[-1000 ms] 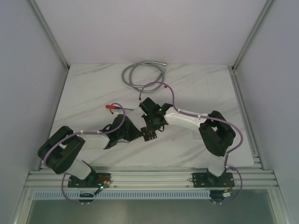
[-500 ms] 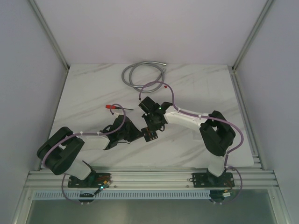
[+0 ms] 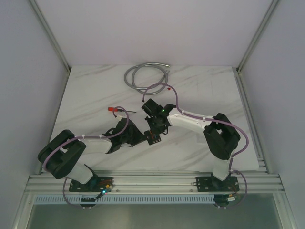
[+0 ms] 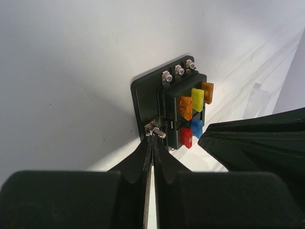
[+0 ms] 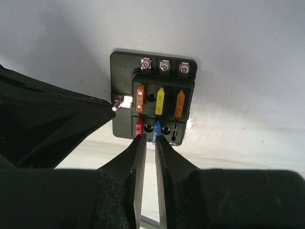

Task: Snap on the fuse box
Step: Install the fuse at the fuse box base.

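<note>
Lying flat on the table between the arms, the fuse box sits directly ahead of both sets of fingertips. The left gripper is pinched almost closed on its side stud. The right gripper, jaws at a narrow slit, is at the blue fuse; grip cannot be confirmed, and this arm is judged better placed to press down.

The fuse box lies mid-tabletop, with the left tool at its left edge and the right tool at its far side. A screwdriver lies far-left of it, and a coiled cable lies by the far edge.
</note>
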Robot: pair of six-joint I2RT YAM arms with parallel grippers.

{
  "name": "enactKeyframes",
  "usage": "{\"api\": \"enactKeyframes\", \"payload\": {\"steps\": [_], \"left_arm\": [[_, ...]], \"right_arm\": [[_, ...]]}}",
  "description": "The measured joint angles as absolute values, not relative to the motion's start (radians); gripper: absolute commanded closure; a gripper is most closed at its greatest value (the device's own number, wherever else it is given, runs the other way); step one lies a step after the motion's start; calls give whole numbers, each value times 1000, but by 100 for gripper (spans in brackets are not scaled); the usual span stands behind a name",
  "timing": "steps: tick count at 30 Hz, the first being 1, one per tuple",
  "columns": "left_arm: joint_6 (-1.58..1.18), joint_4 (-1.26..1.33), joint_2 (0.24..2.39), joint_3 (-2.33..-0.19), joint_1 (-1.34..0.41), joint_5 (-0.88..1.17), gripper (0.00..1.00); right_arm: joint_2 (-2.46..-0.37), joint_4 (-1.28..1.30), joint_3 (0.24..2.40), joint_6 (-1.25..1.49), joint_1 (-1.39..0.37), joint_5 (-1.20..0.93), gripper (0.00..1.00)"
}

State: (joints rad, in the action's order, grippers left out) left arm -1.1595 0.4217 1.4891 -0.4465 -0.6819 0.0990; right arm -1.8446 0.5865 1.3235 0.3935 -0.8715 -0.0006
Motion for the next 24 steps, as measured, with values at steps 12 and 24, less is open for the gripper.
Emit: {"api": "enactKeyframes", "payload": {"steps": [12, 24], "left_arm": [[-1167, 422, 1489, -447, -687, 96, 87], [-1167, 421, 1489, -447, -688, 96, 87]], "right_arm": [[-1845, 618, 1322, 401, -871, 5, 81], [-1845, 626, 1322, 401, -871, 9, 83]]}}
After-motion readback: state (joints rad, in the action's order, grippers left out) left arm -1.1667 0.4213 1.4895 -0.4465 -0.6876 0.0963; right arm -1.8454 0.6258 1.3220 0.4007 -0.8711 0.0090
